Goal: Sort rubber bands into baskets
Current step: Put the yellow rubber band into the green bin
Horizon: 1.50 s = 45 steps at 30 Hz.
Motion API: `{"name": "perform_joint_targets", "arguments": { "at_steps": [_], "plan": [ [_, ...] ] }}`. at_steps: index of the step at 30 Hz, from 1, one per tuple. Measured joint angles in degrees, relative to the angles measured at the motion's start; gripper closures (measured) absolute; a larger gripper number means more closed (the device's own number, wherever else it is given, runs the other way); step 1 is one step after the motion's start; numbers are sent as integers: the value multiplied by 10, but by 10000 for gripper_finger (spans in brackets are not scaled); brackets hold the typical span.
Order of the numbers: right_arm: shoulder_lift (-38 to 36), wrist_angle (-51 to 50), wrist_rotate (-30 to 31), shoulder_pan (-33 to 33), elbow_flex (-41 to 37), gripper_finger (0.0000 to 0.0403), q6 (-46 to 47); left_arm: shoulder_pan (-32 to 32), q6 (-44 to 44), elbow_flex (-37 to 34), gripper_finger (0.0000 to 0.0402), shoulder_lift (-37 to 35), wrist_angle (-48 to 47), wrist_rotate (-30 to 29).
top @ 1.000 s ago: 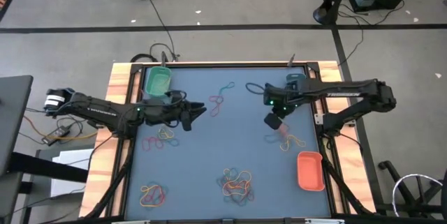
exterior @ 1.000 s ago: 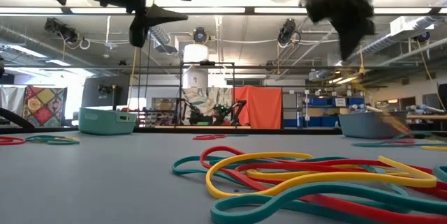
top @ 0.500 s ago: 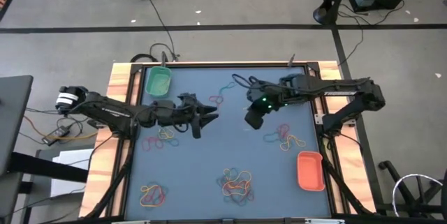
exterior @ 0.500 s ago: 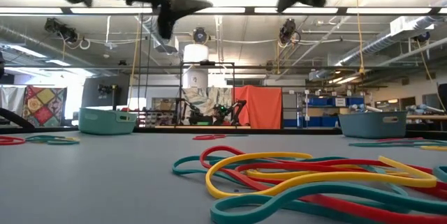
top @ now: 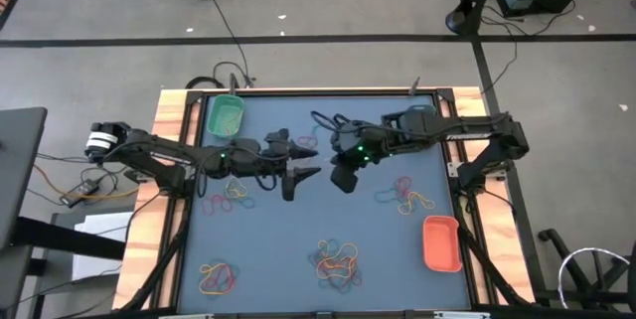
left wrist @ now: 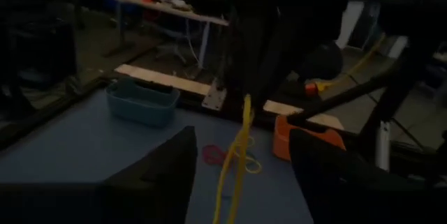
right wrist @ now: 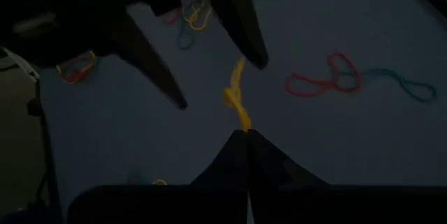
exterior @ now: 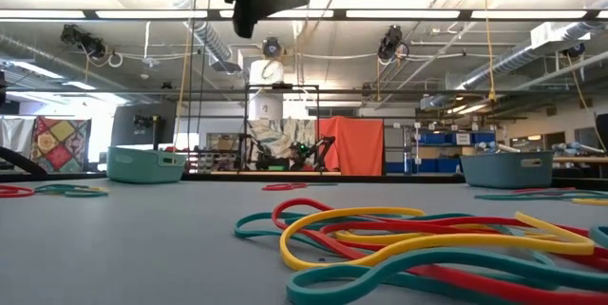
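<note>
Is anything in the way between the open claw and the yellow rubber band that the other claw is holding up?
Nothing visible. The right gripper is shut on the yellow rubber band above the table's middle. The left gripper faces it, open, and only air shows between its fingers and the band.

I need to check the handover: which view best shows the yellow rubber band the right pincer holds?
The right wrist view: the yellow rubber band sticks out of the shut right pincer, between the open left pincer's fingers. The left wrist view shows it hanging as a strand. In the high and low views I cannot make it out.
</note>
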Motion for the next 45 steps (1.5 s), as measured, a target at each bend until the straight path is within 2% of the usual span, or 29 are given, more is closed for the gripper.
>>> {"name": "perform_joint_targets", "arguments": {
  "at_steps": [6, 15, 19, 24, 26, 31, 34, 40, 45],
  "plan": [
    [2, 25, -4, 0, 2, 400, -5, 11, -2, 1, 152, 8, 2, 34],
    [2, 66, -19, 0, 2, 400, -1, 19, -8, 1, 208, 40, 32, 82],
    [2, 73, -17, 0, 2, 400, 11, 19, -4, 0, 255, 41, 30, 83],
    [2, 73, -17, 0, 2, 400, 20, 20, -4, 0, 367, 40, 31, 86],
    [2, 73, -19, 0, 2, 399, 34, 24, -25, 0, 390, 40, 26, 89],
    [2, 70, -44, -1, 2, 356, 65, 38, -51, 0, 397, 37, 14, 85],
    [2, 50, -31, 0, 2, 323, 72, 49, -66, 0, 397, 22, -17, 81],
    [2, -18, -4, -1, 1, 271, 109, 82, -95, -1, 399, -41, -149, 69],
    [1, -27, -3, 7, -15, 257, 130, 126, -111, 0, 399, -102, -272, 35]
  ]
}}
